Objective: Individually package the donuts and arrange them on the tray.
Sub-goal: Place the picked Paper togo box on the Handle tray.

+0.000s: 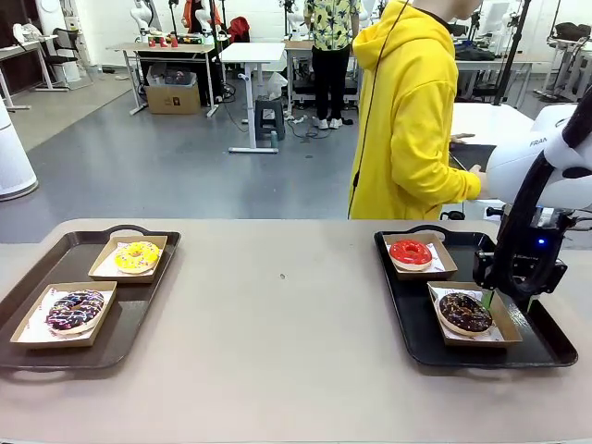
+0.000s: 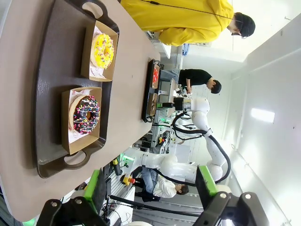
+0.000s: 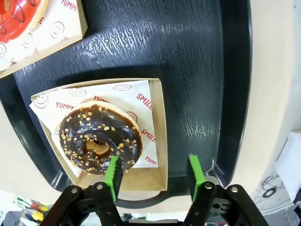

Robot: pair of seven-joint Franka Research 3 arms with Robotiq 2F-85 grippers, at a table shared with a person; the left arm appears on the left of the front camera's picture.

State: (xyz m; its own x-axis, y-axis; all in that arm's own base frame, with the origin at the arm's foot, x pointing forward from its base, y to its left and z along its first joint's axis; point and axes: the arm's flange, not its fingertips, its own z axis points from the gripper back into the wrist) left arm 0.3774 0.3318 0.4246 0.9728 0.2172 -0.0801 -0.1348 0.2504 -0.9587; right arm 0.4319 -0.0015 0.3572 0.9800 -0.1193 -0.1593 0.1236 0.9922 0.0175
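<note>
Each donut lies on printed paper in its own cardboard box. The yellow-iced donut (image 1: 138,256) (image 2: 102,50) and the purple-dark sprinkled one (image 1: 75,310) (image 2: 84,114) share the brown left tray (image 1: 139,314). On the black right tray (image 1: 416,333) (image 3: 188,56) sit the red-iced donut (image 1: 411,252) (image 3: 19,14) and the chocolate donut (image 1: 465,313) (image 3: 99,139). My right gripper (image 1: 490,298) (image 3: 154,172) hangs open just over the chocolate donut's box (image 3: 162,132), one pad at the donut's edge, the other over the tray. My left gripper (image 2: 150,186) is open and holds nothing, well back from the left tray.
A person in a yellow hoodie (image 1: 407,111) stands at the far side, behind the right tray. Bare table (image 1: 277,305) stretches between the two trays. The right tray's rim lies close to the table's right edge.
</note>
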